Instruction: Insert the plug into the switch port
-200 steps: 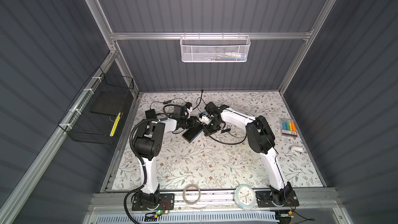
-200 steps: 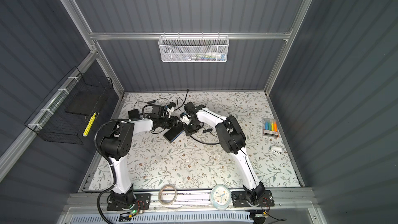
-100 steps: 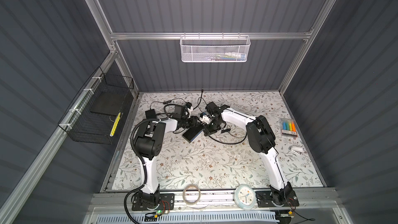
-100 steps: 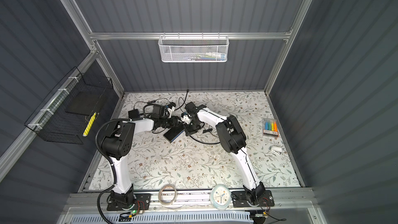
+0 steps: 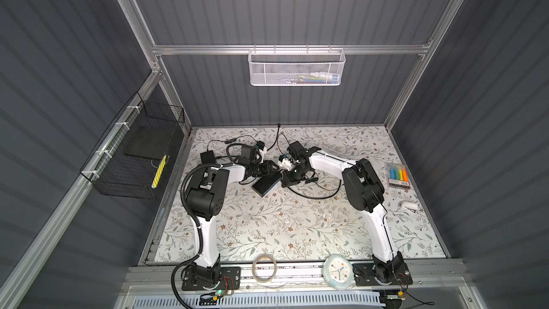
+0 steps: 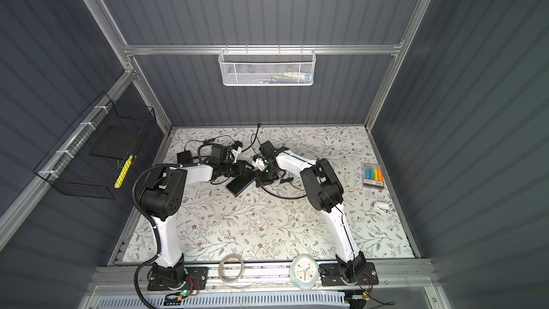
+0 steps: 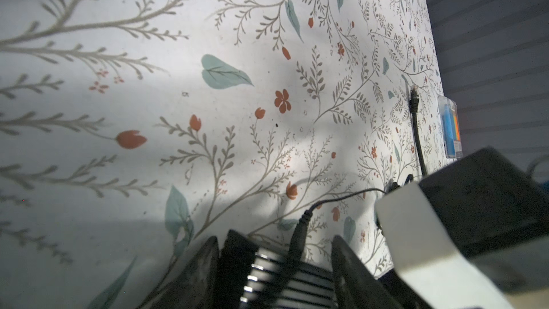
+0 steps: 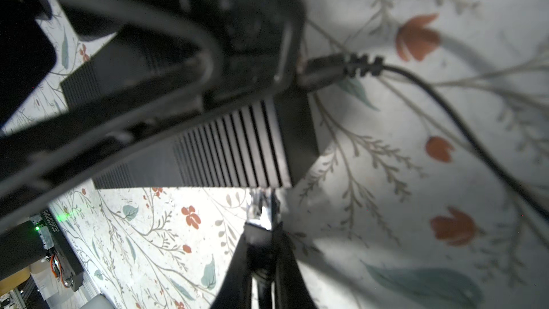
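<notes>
The switch (image 5: 266,185) sits near the centre of the mat (image 5: 297,218), toward 10 o'clock. The left gripper (image 7: 274,248) straddles its end, jaws part open around the housing, likely bracing against the push. The right gripper (image 8: 261,234), at the switch's 2 o'clock, pinches the plug (image 8: 261,211) tight. The tip meets the switch edge; seating unclear.

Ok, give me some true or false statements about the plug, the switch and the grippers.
1. The left gripper has a finger on each side of the switch. True.
2. The right gripper grips the plug. True.
3. The plug is fully seated in the switch. False: its clear body shows outside the switch's edge.
4. The highlighter pack lies beside the left arm's base. False: it lies at the table's edge, beyond the right arm.
</notes>
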You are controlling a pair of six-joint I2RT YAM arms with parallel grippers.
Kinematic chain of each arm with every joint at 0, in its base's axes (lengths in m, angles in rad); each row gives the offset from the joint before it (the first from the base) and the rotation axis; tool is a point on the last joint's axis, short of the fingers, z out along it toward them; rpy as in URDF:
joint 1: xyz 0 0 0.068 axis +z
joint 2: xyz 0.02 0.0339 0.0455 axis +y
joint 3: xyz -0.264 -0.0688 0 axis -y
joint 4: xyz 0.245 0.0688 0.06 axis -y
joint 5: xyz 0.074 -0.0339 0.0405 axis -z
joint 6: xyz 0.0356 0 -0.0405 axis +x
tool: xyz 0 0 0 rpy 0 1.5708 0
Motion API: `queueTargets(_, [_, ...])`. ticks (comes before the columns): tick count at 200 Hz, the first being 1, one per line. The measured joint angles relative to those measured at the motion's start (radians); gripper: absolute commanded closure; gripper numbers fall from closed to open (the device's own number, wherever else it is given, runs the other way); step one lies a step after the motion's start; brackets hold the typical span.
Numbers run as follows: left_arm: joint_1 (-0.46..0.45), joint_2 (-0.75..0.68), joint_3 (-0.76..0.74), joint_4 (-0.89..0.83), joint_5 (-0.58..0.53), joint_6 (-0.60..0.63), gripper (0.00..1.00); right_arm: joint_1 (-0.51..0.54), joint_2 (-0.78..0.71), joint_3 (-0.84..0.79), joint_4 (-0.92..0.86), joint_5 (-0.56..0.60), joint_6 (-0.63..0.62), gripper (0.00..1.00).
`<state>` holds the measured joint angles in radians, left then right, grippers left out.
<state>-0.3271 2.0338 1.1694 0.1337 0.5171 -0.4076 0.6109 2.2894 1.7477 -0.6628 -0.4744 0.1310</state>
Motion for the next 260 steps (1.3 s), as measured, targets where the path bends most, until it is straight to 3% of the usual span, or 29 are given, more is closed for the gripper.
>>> queueTargets(149, [-0.010, 0.033, 0.013, 0.067, -0.019, 0.000, 0.40, 0.003, 0.023, 0.064, -0.030, 0.089, -0.027, 1.00])
queueTargets(260, [-0.012, 0.037, 0.005, 0.109, -0.054, 0.000, 0.40, -0.006, 0.036, 0.069, 0.014, 0.069, 0.013, 1.00])
